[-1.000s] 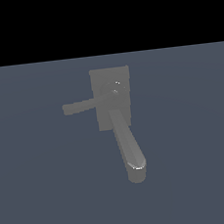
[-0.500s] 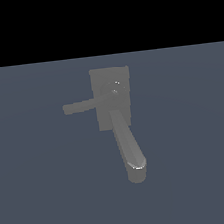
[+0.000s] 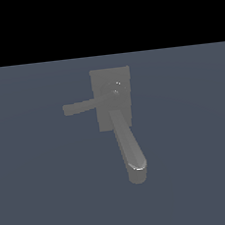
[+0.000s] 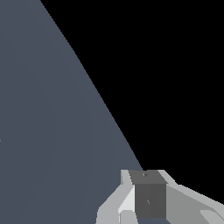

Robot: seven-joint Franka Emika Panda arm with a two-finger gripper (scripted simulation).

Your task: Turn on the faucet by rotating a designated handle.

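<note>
Since a second ago: nothing has moved — task not begun.
Handle [image 3: 81, 107]: points left from the faucet [image 3: 114, 99] hub, mid-surface [image 3: 39, 192].
Tool [image 4: 148, 199]: away from faucet; opening cannot be told.

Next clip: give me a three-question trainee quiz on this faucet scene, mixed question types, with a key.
1. True or false: in the exterior view the claw is touching the handle.
2. In the exterior view, the handle projects from the hub toward: A) that view's left, B) that view's right, C) straight up.
3. Fill in: the thick round-tipped part of the faucet is the ____.

Key: 1 false, no claw appears in that view; 2 A; 3 spout.
</note>
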